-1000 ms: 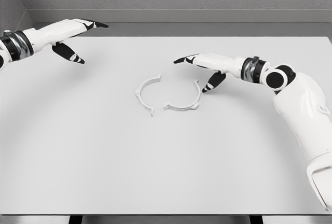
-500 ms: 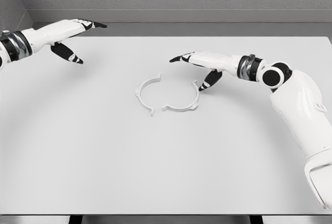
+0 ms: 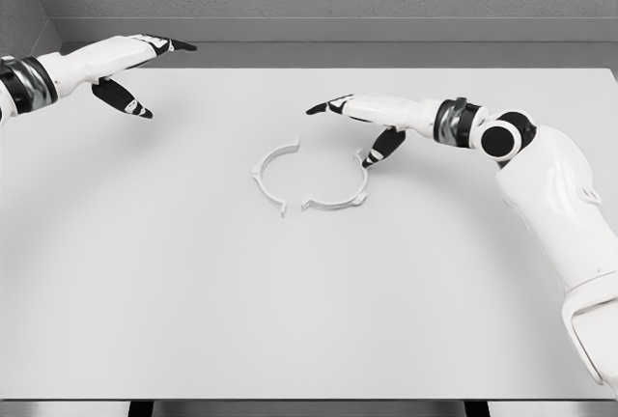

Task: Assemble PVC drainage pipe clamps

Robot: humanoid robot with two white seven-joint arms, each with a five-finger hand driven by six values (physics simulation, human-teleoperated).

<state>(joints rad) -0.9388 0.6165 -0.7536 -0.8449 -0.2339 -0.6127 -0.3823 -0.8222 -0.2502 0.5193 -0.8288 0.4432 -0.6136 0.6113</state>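
**Right hand beside clamp half, nothing gripped: risk of pushing the parts out of line**

The right hand (image 3: 362, 118) reaches in from the right with its fingers (image 3: 323, 107) stretched out flat and the thumb (image 3: 383, 146) angled down. The thumb tip sits at or just beside the upper end of the right clamp half (image 3: 340, 192); actual contact cannot be confirmed from this view. The hand holds nothing.

The left hand (image 3: 126, 65) hovers over the far left part of the table (image 3: 309, 320), fingers extended and relaxed, also holding nothing, well apart from the work.

Both clamp halves lie flat near the middle of the table. The left clamp half (image 3: 270, 171) curves open toward the right; the right one curves open toward the upper left. Together they form a broken ring, with a gap at the top and the lower ends near each other but apparently not joined.

Risks, as judged:
- The pieces look thin and light on a smooth surface. A sideways nudge from the thumb could spin or slide the right piece rather than seat it.
- With nothing bracing the left piece, any push passed through the lower ends may shove it away and widen the gap.
- A flat, extended hand offers a poor pinch on a low-lying part; a grasp attempt may slip off.
- The lower ends may ride over each other instead of mating.
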